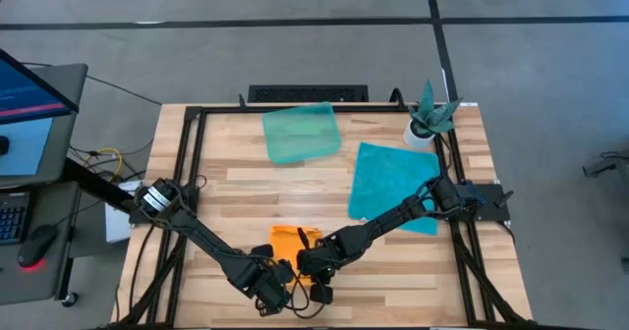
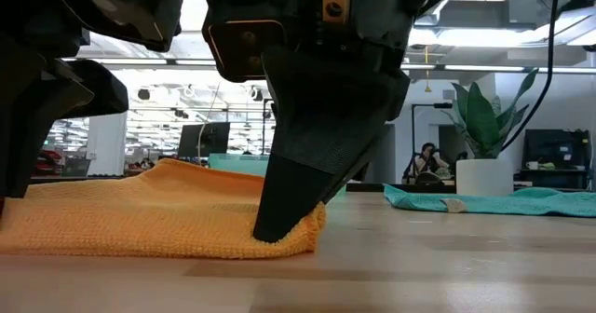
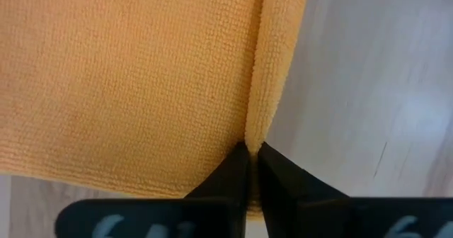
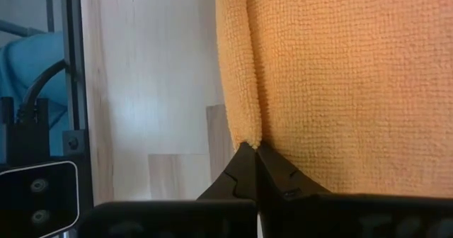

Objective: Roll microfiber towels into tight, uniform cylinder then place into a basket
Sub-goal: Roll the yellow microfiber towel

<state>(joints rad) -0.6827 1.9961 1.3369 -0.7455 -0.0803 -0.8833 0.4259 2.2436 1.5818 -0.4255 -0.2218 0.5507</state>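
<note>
The orange towel (image 1: 287,242) lies on the near part of the desk (image 1: 246,188), between the two arms, with its near edge doubled over into a narrow fold. This reads as the first turn of the roll.

Procedure for the step in hand, as a judgement from the present layout:
- Keep both pinch points on the same folded edge, level with each other, so the roll starts straight.
- Advance both tools together away from the near edge of the desk. Unequal travel would give a cone rather than a cylinder.
- Keep the fold low and under light tension. Slack in the first turn would leave a loose core.

Tool state:
- The left tool (image 3: 253,151) has its fingers nearly together, with the tips pinching the folded edge of the orange towel.
- The right tool (image 4: 247,148) has its fingers fully together on the same folded edge at its other end. In the low view its tip presses the fold at the towel's corner down to the desk.

The teal towel (image 1: 393,178) lies flat on the right side of the desk, untouched. The basket (image 1: 301,133) sits at the far side, well apart from the orange towel, with nothing in it. A small potted plant (image 1: 427,119) stands at the far right corner.
</note>
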